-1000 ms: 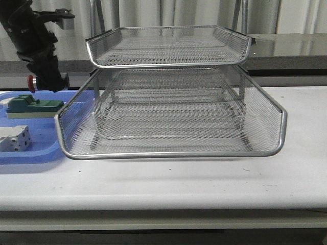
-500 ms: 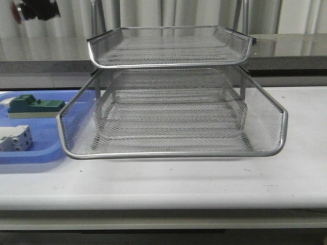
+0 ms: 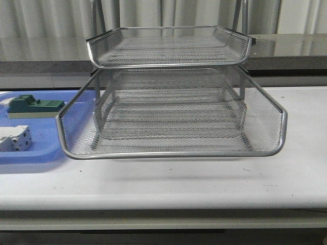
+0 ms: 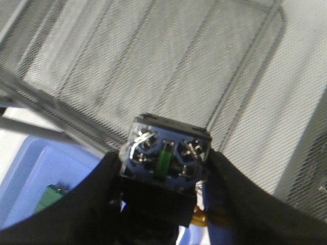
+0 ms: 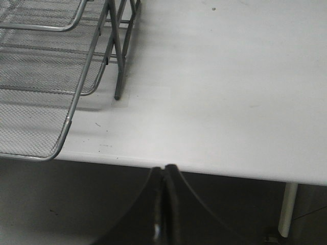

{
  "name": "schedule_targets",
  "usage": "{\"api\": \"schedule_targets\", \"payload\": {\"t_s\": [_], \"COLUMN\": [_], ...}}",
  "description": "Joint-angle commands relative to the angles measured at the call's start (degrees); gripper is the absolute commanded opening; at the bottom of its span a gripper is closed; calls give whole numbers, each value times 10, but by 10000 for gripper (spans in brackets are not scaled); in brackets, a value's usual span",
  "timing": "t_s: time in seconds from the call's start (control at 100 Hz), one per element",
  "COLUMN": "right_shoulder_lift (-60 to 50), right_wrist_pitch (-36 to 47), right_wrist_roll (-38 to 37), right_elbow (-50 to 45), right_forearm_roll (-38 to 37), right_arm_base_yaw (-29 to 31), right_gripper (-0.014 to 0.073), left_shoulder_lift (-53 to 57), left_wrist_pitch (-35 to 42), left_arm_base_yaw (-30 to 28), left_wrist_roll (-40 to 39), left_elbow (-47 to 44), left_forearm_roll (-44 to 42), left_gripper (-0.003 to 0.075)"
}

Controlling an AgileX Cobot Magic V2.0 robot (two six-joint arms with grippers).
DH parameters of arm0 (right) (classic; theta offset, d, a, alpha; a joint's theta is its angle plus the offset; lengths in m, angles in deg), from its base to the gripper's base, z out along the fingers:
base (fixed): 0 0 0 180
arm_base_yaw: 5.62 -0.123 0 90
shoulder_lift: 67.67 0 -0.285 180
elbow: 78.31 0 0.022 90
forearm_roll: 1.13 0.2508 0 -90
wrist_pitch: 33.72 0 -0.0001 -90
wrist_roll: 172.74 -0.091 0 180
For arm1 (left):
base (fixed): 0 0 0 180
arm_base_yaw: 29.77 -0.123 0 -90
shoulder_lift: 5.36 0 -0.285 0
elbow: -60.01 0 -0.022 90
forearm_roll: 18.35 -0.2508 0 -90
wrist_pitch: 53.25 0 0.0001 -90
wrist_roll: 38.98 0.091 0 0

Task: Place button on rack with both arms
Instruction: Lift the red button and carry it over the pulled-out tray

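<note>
Both grippers closed | left gripper (image 4: 163, 204) clamps button (image 4: 164, 155), seemingly over rack (image 4: 168, 66) edge

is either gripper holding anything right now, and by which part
The left gripper holds the button, fingers clamped on the two sides of its body. The right gripper is shut and empty.

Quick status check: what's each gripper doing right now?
Left gripper: closed on the button, above the rack.
Right gripper: closed, holding nothing.

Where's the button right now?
Out of the front view; the left wrist view shows the button clamped in the left end effector, held above the rack's mesh, with the blue tray below.
</note>
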Motion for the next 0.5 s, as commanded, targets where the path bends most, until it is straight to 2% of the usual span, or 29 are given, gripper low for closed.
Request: {"api": "schedule_targets", "payload": {"t_s": [0.0,0.22,0.49], "right_shoulder_lift": [1,1,1], "right_wrist_pitch": [36,36,36], "right_wrist_roll": [1,1,1], "right_elbow": [17,17,17], "right_forearm_roll": [-9,-9,-9], "right_arm_base_yaw": [3,3,3], "right_gripper": [-109,-109,-109], "left_shoulder_lift": [31,13,-44], "left_wrist_pitch": [-3,-3,3], "left_arm_base_yaw": [32,99,144], "left_wrist_roll": [-14,-14,-14], "left_elbow": [-4,-49,-51], "left_forearm_roll": [14,14,31], "left_gripper": [-20,-20,-20]}}
